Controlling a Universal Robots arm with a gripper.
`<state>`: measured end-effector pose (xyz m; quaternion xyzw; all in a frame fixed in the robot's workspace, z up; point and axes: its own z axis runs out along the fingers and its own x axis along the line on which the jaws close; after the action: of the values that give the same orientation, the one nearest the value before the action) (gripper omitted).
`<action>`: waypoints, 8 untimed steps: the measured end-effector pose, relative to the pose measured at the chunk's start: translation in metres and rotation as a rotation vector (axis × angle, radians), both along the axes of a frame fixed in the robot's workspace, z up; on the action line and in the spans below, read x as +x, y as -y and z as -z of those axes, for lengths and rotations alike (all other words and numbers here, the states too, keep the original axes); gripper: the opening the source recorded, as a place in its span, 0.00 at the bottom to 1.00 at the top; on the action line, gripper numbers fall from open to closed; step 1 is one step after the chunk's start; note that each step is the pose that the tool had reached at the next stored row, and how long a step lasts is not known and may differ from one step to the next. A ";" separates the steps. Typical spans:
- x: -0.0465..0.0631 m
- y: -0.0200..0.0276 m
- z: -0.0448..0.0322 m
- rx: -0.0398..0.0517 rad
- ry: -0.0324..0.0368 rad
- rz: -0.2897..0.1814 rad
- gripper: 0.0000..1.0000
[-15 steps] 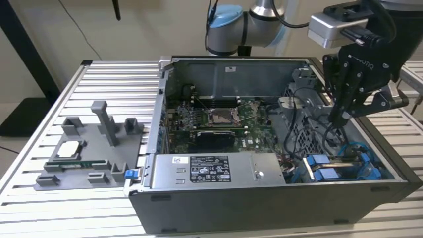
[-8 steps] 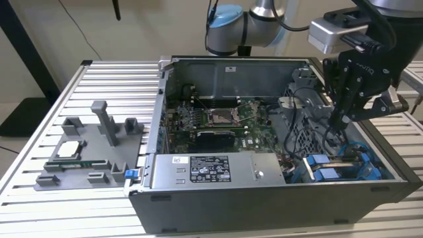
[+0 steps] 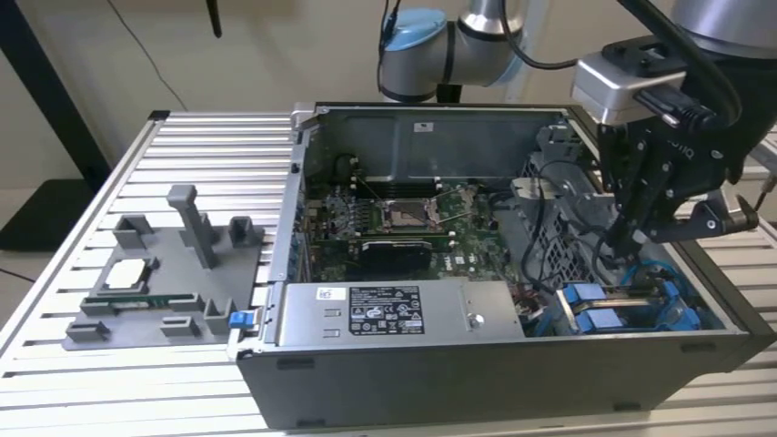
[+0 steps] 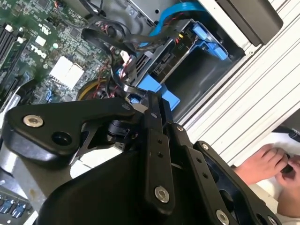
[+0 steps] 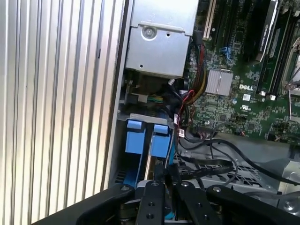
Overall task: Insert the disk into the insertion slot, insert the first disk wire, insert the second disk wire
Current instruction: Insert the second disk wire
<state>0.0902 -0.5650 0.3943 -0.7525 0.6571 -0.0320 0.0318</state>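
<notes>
Open computer case (image 3: pixel 486 364) on slatted counter (image 3: pixel 73 382), black cables (image 5: pixel 211 166) crowding the insertion slot (image 3: pixel 625 305); gripper (image 3: pixel 625 238) lowered above it, fingers narrow, grasp undeterminable.

One open computer case (image 3: pixel 486 364) sits on one ribbed metal surface (image 3: pixel 195 155). Inside lie one green motherboard (image 3: pixel 401 223) and one grey power supply box (image 3: pixel 401 314). At lower right, two blue drive-bay tabs (image 3: pixel 598 305) show. At left stands one grey fixture (image 3: pixel 170 273). One robot arm (image 3: pixel 680 137) reaches in.
</notes>
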 end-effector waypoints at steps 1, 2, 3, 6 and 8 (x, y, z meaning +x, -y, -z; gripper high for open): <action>0.000 0.0015 0.0009 0.0027 0.0000 0.000 0.00; 0.000 0.0028 0.0017 0.0056 0.0000 0.000 0.00; 0.000 0.0041 0.0026 0.0089 0.0000 0.000 0.00; 0.000 0.0073 0.0054 0.0195 0.0005 0.000 0.00; 0.000 0.0091 0.0074 0.0279 0.0017 0.000 0.00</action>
<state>0.0902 -0.5741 0.3869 -0.7520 0.6574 -0.0235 0.0428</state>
